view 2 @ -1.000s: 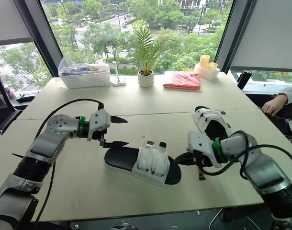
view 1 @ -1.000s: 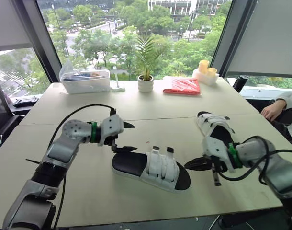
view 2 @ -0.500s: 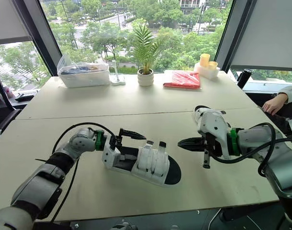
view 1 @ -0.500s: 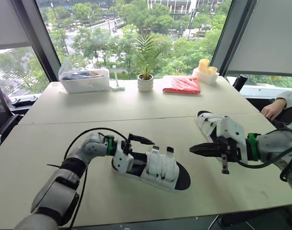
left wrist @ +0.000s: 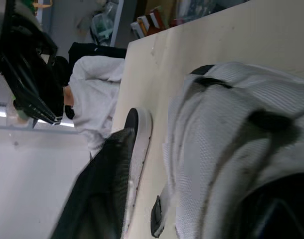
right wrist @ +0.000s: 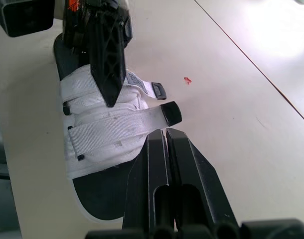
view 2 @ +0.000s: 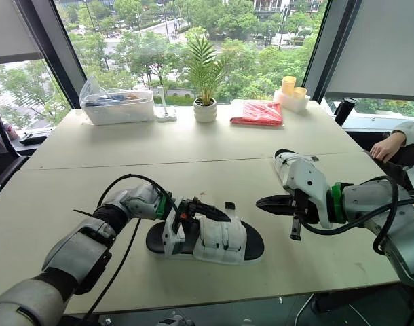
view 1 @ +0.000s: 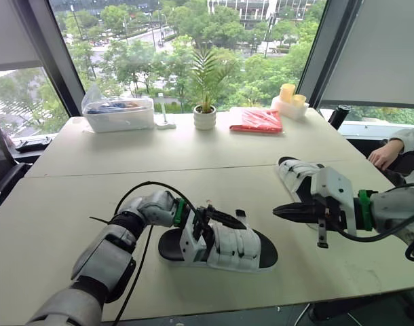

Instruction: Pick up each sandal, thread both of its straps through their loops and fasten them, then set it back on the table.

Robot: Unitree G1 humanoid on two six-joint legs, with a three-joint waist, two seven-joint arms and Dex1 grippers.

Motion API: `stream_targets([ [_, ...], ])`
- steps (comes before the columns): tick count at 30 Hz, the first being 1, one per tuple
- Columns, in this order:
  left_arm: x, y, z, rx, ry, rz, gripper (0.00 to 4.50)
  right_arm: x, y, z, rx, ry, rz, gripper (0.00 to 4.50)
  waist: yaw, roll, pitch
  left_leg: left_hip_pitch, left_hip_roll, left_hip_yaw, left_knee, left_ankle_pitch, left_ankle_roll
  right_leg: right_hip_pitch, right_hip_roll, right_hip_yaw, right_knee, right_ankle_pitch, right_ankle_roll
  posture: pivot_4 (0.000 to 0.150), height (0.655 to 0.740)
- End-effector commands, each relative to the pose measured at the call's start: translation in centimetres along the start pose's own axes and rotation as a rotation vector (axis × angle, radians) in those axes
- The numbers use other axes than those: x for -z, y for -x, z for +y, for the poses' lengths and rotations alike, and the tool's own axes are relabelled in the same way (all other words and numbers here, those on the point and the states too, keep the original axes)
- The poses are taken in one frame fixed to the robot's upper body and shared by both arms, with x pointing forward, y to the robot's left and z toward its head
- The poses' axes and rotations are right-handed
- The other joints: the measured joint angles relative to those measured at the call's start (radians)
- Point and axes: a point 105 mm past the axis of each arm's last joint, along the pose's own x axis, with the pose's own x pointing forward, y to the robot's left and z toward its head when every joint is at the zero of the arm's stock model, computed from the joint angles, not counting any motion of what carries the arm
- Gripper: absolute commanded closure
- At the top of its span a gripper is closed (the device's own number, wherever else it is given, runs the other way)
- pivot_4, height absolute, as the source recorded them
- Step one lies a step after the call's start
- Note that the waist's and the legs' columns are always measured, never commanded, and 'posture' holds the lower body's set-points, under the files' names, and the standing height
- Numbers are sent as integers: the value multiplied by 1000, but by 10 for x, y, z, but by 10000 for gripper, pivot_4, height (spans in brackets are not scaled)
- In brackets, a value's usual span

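The near sandal [view 1: 251, 252], black-soled with white straps, lies on the table [view 1: 193, 163] in front of me. My left gripper [view 1: 208, 227] reaches in from its heel end. One black finger [right wrist: 109, 55] lies on top of the straps, and the jaws close on the strap band. A black-tipped strap end [right wrist: 169, 113] sticks out free on the far side. My right gripper [view 1: 276, 211] hovers shut just right of this sandal, its tips pointing at it. The second sandal [view 1: 295, 170] rests behind the right gripper, partly hidden by it.
Along the table's far edge stand a clear plastic box [view 1: 119, 112], a potted plant [view 1: 205, 112], a red packet [view 1: 258, 121] and yellow cups [view 1: 288, 95]. A person's hand [view 1: 383, 155] rests at the right edge.
My left gripper has slid from the heel onto the straps and closed down on them. The sandal has turned a little. The right gripper has risen.
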Motion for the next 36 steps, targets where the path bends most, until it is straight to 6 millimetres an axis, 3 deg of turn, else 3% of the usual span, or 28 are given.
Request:
stream_targets([
  [1, 3, -3, 13, -46, -43, 11, 39410, -10, 5, -1, 24, 58, -14, 45000, 1, 0, 0, 0, 0, 0, 1, 0, 0, 0, 1, 0, 1, 0, 0, 1500, 7400],
  [2, 4, -3, 13, -52, -44, 20, 44391, -9, 4, -1, 25, 57, -13, 45000, 2, 0, 0, 0, 0, 0, 1, 0, 0, 0, 2, 0, 1, 0, 0, 1500, 7400],
  [5, 12, -5, 14, -79, -39, 71, 44800, -9, 3, 0, 26, 56, -15, 45000, 3, 0, 0, 0, 0, 0, 3, -1, 1, 1, 2, 0, 1, 0, 1, 1500, 7400],
  [10, 55, 6, 40, -243, -31, 344, 44800, -9, 0, -1, 29, 56, -26, 45000, 17, 0, 0, 0, 0, 0, 10, -2, 3, 4, 3, 0, 3, 2, 3, 1500, 7400],
  [15, 115, 58, 85, -426, -50, 800, 44800, -7, -5, -2, 28, 56, -30, 45000, 24, -1, 1, -1, 0, 0, 12, -2, 3, 4, 3, -1, 3, 2, 4, 1500, 7400],
  [17, 134, 84, 92, -444, -65, 999, 44800, -6, -7, -3, 27, 58, -31, 45000, 23, -2, 1, -1, 0, 0, 12, -2, 4, 3, 4, -1, 3, 2, 5, 1500, 7400],
  [21, 156, 122, 82, -376, -55, 1299, 44800, -6, -11, -5, 21, 66, -39, 45000, 20, -2, 1, -2, 0, 0, 11, -3, 5, 3, 4, -1, 3, 1, 6, 1500, 7400],
  [25, 163, 147, 62, -324, 18, 1482, 44800, -8, -15, -7, 16, 71, -46, 45000, 21, -4, 2, -2, 0, 1, 11, -3, 5, 2, 4, -1, 4, 1, 6, 1500, 7400],
  [33, 164, 162, 44, -338, 100, 1574, 44800, -7, -17, -4, 9, 71, -46, 45000, 26, -5, 3, -8, -1, 0, 13, -3, 4, -3, 2, 0, 5, 1, 6, 1500, 7400],
  [36, 164, 157, 35, -330, 142, 1561, 31963, -7, -17, -2, 8, 69, -46, 45000, 24, -5, 3, -10, -1, 0, 13, -3, 4, -6, 2, 1, 6, 1, 6, 1500, 7400],
])
